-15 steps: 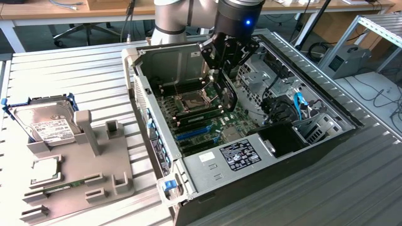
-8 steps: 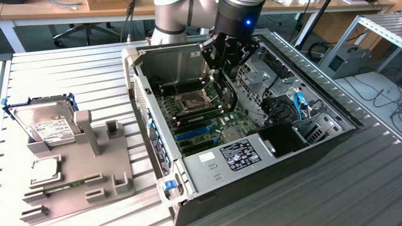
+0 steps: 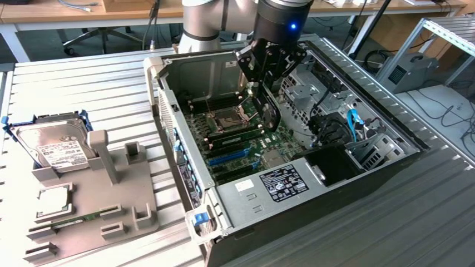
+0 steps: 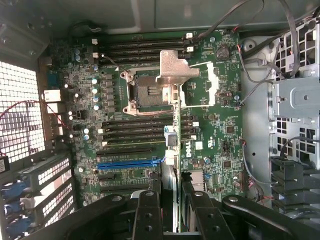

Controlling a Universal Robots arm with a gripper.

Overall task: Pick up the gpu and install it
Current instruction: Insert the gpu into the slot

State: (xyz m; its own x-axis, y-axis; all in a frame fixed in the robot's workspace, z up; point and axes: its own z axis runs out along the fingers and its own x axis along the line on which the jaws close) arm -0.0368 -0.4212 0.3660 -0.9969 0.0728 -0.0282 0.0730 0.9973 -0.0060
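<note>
Jaws clamped on the gpu [image 3: 267,111], which hangs edge-on straight beneath them, long axis roughly level above the motherboard [image 4: 220,150], silver bracket [image 4: 175,67] at the far end, blue slot [image 4: 127,163] aside

Slatted metal table [image 3: 89,89]: open computer case [image 3: 334,222] on its side; grey holder tray [image 3: 97,194] just beside.

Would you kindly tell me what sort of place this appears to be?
Probably a robotics lab or test workshop: a robot arm holds the gpu in its jaws over the motherboard of an open computer case on a slatted metal bench, with wooden desks and loose cables behind.
</note>
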